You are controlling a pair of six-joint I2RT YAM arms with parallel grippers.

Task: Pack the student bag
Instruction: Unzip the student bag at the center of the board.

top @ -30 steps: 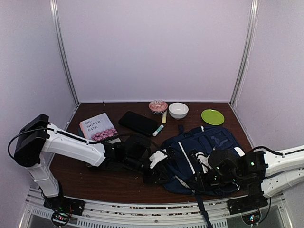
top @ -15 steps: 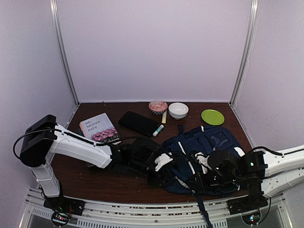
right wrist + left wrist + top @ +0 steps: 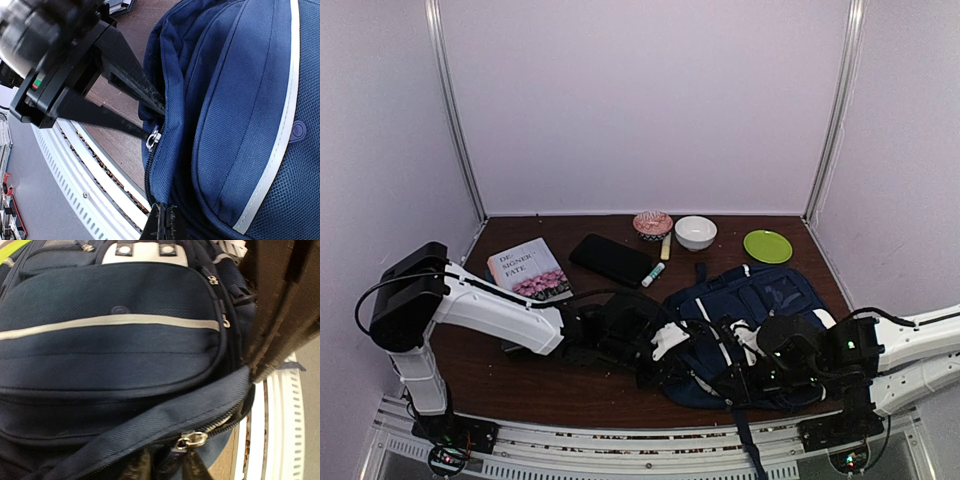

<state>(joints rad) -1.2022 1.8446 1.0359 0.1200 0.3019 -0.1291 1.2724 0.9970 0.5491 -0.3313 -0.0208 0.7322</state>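
Since a second ago the left arm [image 3: 490,305] has been sliding rightward, so the left gripper [image 3: 155,123] is now pressing in at the near left corner of the student bag [image 3: 765,300], while the right arm [image 3: 910,345] is keeping its place. Nearest the arms' bases, the right gripper [image 3: 161,221] is clamping shut on the bag's navy fabric along the zipper line, just below the silver zipper pull [image 3: 192,440]. The left gripper's two dark fingers [image 3: 132,75] are standing somewhat apart, one tip touching the fold above the pull and the other reaching right beside the pull; whether they are pinching the fabric cannot be told. The bag is lying flat on the right half of the brown table [image 3: 550,385], its near edge at the table's front. Its front pocket is facing up, with a pale stripe [image 3: 110,322] running across it and a white patch [image 3: 144,252] beyond. Farther back on the left, a book [image 3: 527,268] with pink flowers on its cover is lying just behind the left arm. Beside it a flat black case [image 3: 611,259] is resting, with a green-capped marker [image 3: 652,275] at its right end and a yellow marker [image 3: 666,246] just beyond. Along the back are sitting a pink ridged cup [image 3: 652,223], a white bowl [image 3: 695,232] and a green plate [image 3: 767,246].
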